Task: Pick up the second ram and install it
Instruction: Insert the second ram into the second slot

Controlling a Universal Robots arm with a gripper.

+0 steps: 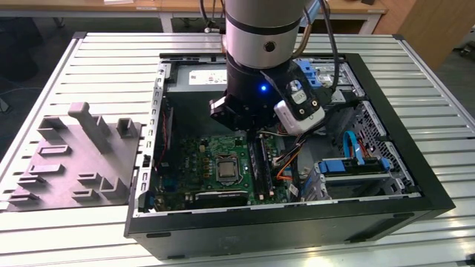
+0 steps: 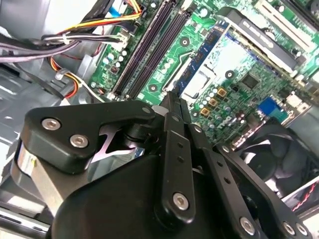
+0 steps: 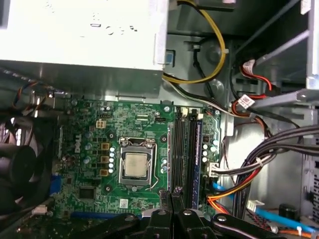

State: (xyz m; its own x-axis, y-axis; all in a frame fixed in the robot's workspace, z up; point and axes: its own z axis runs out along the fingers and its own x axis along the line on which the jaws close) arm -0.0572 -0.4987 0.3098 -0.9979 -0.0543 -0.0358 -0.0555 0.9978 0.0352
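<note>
Black link bars with bright screw heads formed the gripper (image 2: 172, 99), which was clamped on the second ram (image 2: 204, 51). In the second wrist view this was a thin, dark blue board strip dotted with gold-coloured marks. The strip was held on edge above the green motherboard (image 3: 94, 144), parallel with the long black memory slots (image 3: 182, 149). Contact with a slot could not be determined.

Beside the slots sat the square processor socket (image 3: 134, 164), a dull silver plate in a metal frame. A grey sheet-metal power supply (image 3: 79, 35) adjoined one edge of the board. Bundled black cables (image 3: 284, 142) ran near it, with yellow and orange leads.

In the exterior view the arm's wrist stood inside the open black tower case (image 1: 297, 222). The case lay on a ribbed aluminium table (image 1: 111, 61), just beside a grey moulded fixture (image 1: 74, 161) with upright pegs and pockets.
</note>
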